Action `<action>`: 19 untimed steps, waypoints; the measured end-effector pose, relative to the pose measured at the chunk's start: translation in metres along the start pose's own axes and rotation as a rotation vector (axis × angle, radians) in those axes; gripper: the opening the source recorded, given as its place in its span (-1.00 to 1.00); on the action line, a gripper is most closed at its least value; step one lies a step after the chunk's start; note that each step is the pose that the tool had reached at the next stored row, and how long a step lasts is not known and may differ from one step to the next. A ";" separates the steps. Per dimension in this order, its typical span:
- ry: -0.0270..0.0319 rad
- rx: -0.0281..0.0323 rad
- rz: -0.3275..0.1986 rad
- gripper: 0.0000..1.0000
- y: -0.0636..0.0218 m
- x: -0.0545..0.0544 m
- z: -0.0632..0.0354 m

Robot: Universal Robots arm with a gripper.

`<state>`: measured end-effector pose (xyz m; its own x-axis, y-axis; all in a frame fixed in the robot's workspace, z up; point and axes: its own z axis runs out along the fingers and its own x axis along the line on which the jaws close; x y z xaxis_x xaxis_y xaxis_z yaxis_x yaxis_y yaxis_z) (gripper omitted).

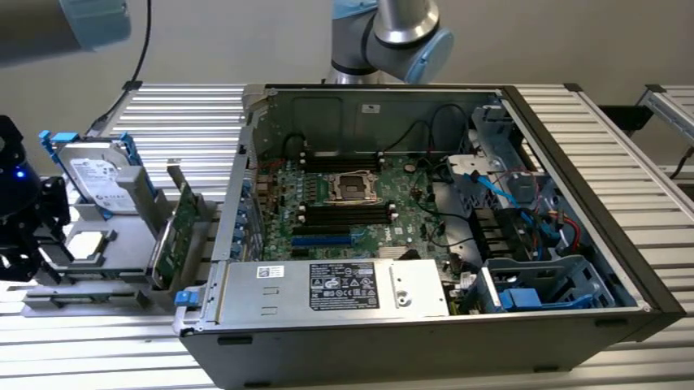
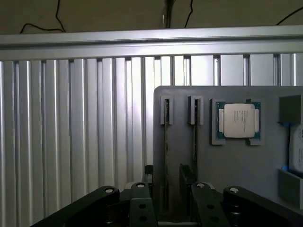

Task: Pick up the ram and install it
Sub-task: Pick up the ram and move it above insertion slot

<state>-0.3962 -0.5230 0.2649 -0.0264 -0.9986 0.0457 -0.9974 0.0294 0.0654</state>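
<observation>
Gripper (image 2: 168, 178) part open, holding nothing; ram (image 2: 166, 151) stands on edge in gray holder (image 2: 227, 165) slot, between the jaws. Holder at 9 o'clock of computer case (image 1: 434, 357), exterior view.

Green motherboard (image 1: 341, 203); black pincer (image 2: 170, 205); grey holder (image 2: 236, 165); silver ribbed table (image 2: 71, 132); blue drive cage (image 1: 574, 280); silver-and-green processor (image 2: 238, 120).

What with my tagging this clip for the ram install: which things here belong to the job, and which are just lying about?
Job: the ram, edge-on in its holder; the open gripper straddling it; the memory slots.
Lying about: the hard drive; the expansion card; the processor; the power supply.
</observation>
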 end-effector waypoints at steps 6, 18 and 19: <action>0.0000 0.0001 -0.001 -0.28 -0.0040 0.000 0.0107; 0.0009 0.0009 -0.015 -0.28 -0.0106 -0.001 0.0321; 0.0011 0.0009 -0.017 -0.28 -0.0107 -0.001 0.0338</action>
<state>-0.3878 -0.5238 0.2304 -0.0096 -0.9989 0.0457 -0.9978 0.0126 0.0653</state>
